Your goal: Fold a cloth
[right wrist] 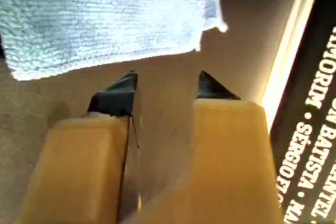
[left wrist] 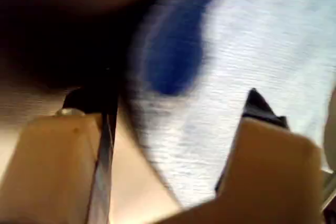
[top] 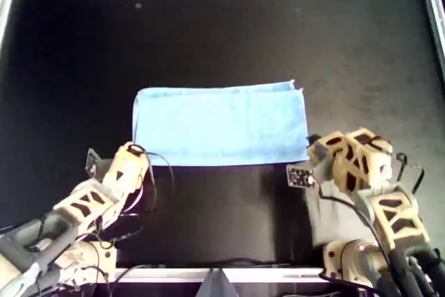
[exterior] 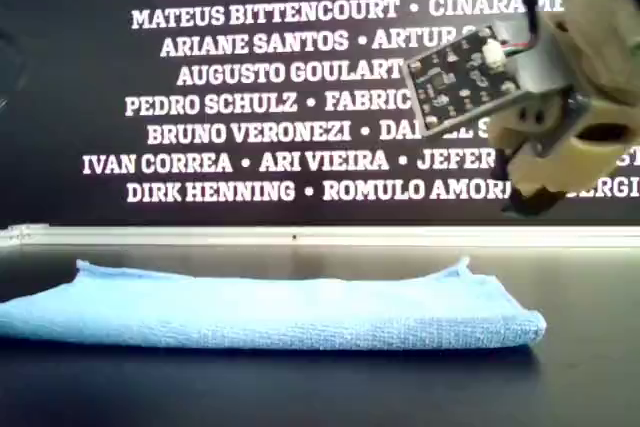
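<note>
One cloth (top: 220,126) lies on the dark table (top: 222,33), about at the middle of the overhead view. It is light blue and folded into a long flat rectangle, with layered edges showing at its right end in that view. In the exterior view the same cloth (exterior: 270,312) stretches low across the lower half of the frame, a small corner tip sticking up near its right end and another at its left.

Two arms are in view, one at each lower corner of the overhead view. The left gripper (top: 132,149) sits at the lower left corner of the cloth in the overhead view. In the left wrist view its two fingers (left wrist: 86,103) are spread wide, with the cloth (left wrist: 252,51) directly under and between them; the picture is too blurred to tell whether they touch the fabric.

The right gripper (top: 313,145) is just beside the cloth's lower right corner in the overhead view. In the right wrist view its two fingers (right wrist: 118,95) are spread with a gap between them, holding nothing, their tips just short of the cloth's edge (right wrist: 105,19) over bare table.

A wall of white printed names (exterior: 250,77) fills the upper half of the exterior view.
</note>
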Controlling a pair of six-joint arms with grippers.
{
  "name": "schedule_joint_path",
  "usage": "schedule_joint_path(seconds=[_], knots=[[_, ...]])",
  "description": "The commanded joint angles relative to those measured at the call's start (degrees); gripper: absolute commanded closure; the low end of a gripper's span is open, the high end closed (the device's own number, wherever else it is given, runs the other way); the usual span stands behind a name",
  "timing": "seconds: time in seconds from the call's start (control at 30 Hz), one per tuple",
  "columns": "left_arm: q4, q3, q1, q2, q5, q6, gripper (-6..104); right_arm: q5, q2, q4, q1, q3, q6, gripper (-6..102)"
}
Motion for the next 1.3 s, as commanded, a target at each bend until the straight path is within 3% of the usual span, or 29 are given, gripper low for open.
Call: schedule_joint_path(seconds=[0.0, 0.37, 0.4, 0.53, 0.7, 0.8, 1.07, 1.27], knots=[[-0.2, 2.0, -1.3, 6.3, -0.4, 0.4, 11, 0.2, 3.6, 0.8, -0.5, 0.6, -0.26, 51], [-0.3, 13.8, -0.4, 38.8, -0.4, 0.4, 10, 0.3, 4.0, 0.7, -0.6, 2.7, 0.62, 50], [-0.3, 14.7, -0.4, 41.7, -0.4, 0.4, 10, 0.3, 4.0, 0.7, -0.6, 2.7, -0.18, 50], [-0.3, 18.5, 0.3, 51.1, -0.8, 0.4, 10, 0.3, 4.2, 0.7, -0.6, 2.3, -0.26, 50], [-0.3, 18.5, 6.8, 57.1, -7.7, 0.4, 11, 0.4, 8.3, 0.7, -0.8, 2.3, -0.26, 49], [-0.3, 18.5, 8.8, 57.9, -11.1, 0.4, 11, 0.4, 16.0, 0.7, -0.9, 3.8, -0.26, 49], [-0.3, 18.5, 8.8, 58.0, -11.7, 0.4, 10, 0.4, 38.1, 0.7, -0.8, 16.1, -0.26, 49], [-0.3, 18.6, 8.9, 58.0, -11.7, 0.4, 10, 0.4, 39.6, 0.7, -0.7, 19.8, -0.44, 49]])
